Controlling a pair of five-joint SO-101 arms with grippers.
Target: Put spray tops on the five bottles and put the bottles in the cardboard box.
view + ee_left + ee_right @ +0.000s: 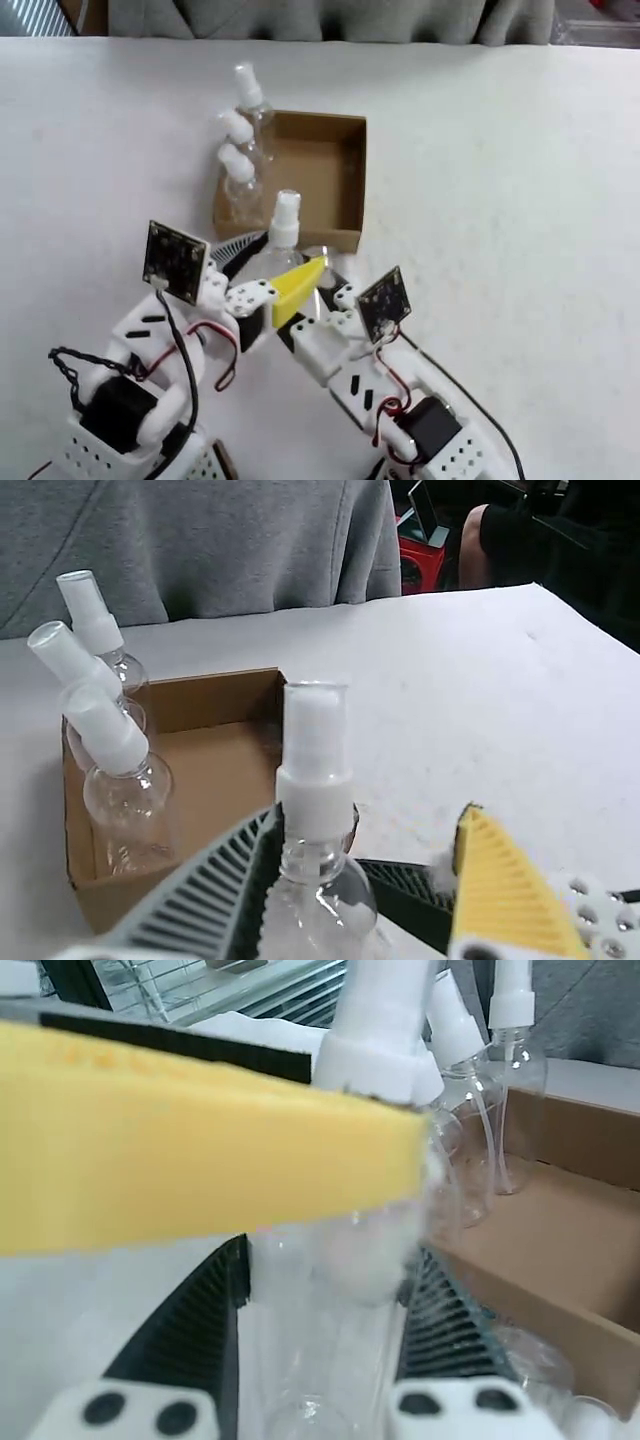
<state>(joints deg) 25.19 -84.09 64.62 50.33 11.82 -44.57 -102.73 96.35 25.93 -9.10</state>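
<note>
Here, nearest the arms, the right hand (330,1270) is clamped on a clear bottle (285,250). Its two black ribbed fingers (195,1330) press against either side of the bottle's body, low down, below the shoulder. The left hand (372,825) comes at the same bottle from the other side with its fingers apart. Its grey ribbed finger (215,890) lies against the bottle's shoulder and neck. Its yellow finger (500,880) stands off from the glass, with one of the right hand's black fingers between it and the bottle.

The bottle is upright and see-through, and a white spray top (315,740) sits on its neck, collar down and cap on. It stands over the white counter (520,200) just in front of the near wall of the cardboard box (345,180). Whether its base touches the counter I cannot tell.

Beyond it the box sits open-topped, its brown floor bare on the right. Along its left side are three more bottles, all clear and all with white tops. The near one (240,175) and the middle one (237,127) tilt outward to the left, close together. The far one (250,95) stands upright at the box's far left corner.
</note>
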